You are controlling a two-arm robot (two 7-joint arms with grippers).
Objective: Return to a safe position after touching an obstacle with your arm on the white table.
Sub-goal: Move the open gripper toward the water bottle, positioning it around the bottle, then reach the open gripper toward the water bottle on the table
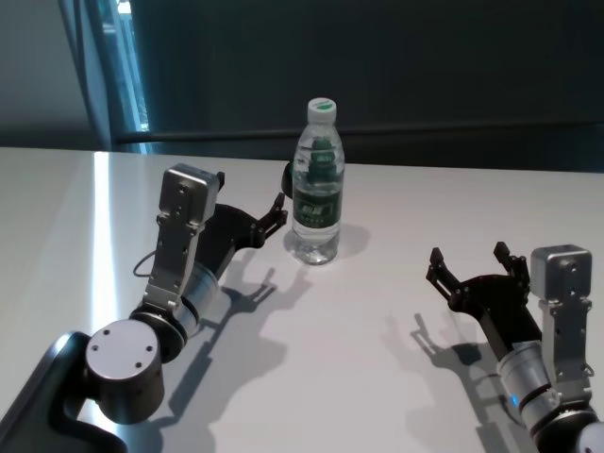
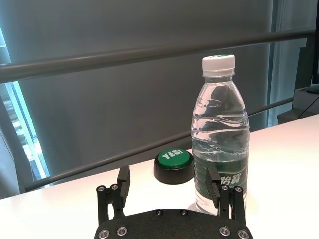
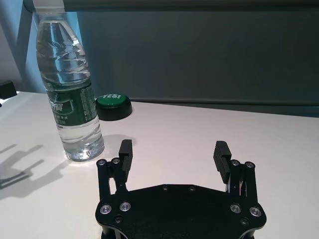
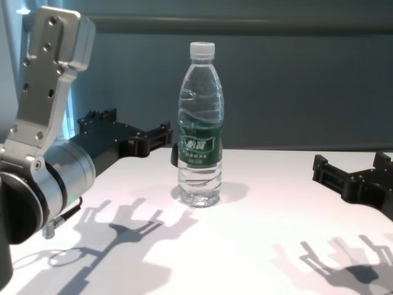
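Bottle [image 1: 317,184] stands upright on your table [image 1: 396,283]. Your left gripper [image 1: 276,209] reaches low beside it, fingers spread. Your right gripper [image 1: 467,267] hovers well apart, also spread.

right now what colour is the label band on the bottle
Dark green with white lettering on the bottle; the right wrist view shows it best.

white table [image 1: 396,283] carries an upright water bottle [image 1: 317,184] and green-topped button [image 2: 173,166] behind it

The bottle [image 1: 317,184] stands upright at the tabletop's [image 1: 396,283] 12 o'clock, a green button [image 2: 173,166] just behind it. The left gripper [image 1: 280,200] sits close at its 9 o'clock; bare tabletop lies toward 3 and 6 o'clock.
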